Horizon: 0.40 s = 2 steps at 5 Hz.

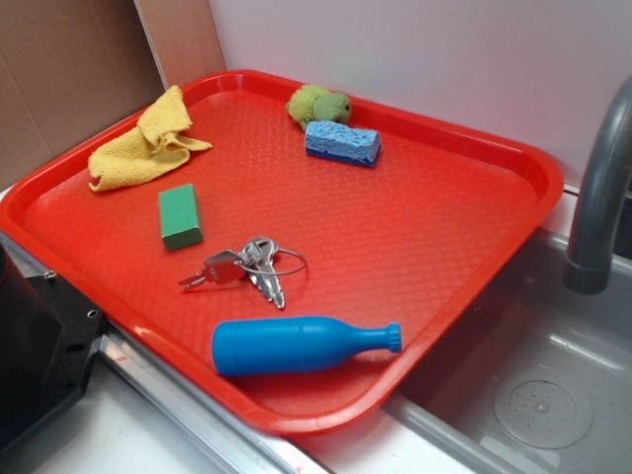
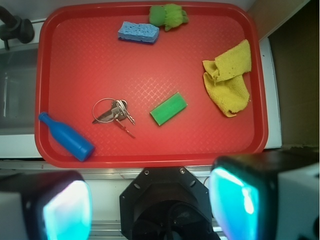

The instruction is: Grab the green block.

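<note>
The green block [image 1: 181, 215] [image 2: 168, 108] lies flat on the red tray [image 1: 415, 237] [image 2: 85, 65], left of centre in the exterior view and with bare tray all round it. In the wrist view my gripper [image 2: 150, 205] hangs high above the tray's near edge. It is open, its two cyan pads [image 2: 65, 210] are far apart, and nothing is between them. The block is well ahead of the fingers, a little to the right. The gripper does not show in the exterior view.
Also on the tray are a yellow cloth [image 1: 146, 146], a blue sponge [image 1: 342, 142], a fuzzy green lump [image 1: 318, 104], keys on a ring [image 1: 247, 267] and a blue bottle [image 1: 296, 345]. A sink [image 1: 543, 395] and grey faucet [image 1: 600, 197] are to the right. The black robot base [image 1: 39, 346] is at the left.
</note>
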### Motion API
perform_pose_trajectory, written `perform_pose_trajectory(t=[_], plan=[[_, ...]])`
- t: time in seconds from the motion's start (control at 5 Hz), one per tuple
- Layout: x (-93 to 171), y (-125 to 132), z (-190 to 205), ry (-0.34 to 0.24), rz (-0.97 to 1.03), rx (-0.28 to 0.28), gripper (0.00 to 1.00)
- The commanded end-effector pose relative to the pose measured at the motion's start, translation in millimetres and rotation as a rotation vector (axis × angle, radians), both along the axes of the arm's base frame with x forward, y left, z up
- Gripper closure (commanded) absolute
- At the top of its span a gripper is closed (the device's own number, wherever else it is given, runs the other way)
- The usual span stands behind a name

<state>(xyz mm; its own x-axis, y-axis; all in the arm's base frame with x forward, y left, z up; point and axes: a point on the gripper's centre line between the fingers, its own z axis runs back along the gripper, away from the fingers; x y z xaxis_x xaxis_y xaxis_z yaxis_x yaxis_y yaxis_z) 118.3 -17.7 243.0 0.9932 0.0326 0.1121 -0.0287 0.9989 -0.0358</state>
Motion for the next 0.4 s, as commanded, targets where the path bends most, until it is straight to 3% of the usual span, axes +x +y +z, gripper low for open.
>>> perform_pose_trajectory(t=[0.0,0.2], plan=[[0,0,0,0.000,0.000,0.000,0.00],[46,36,-50,0.063,0.248,0.062,0.00]])
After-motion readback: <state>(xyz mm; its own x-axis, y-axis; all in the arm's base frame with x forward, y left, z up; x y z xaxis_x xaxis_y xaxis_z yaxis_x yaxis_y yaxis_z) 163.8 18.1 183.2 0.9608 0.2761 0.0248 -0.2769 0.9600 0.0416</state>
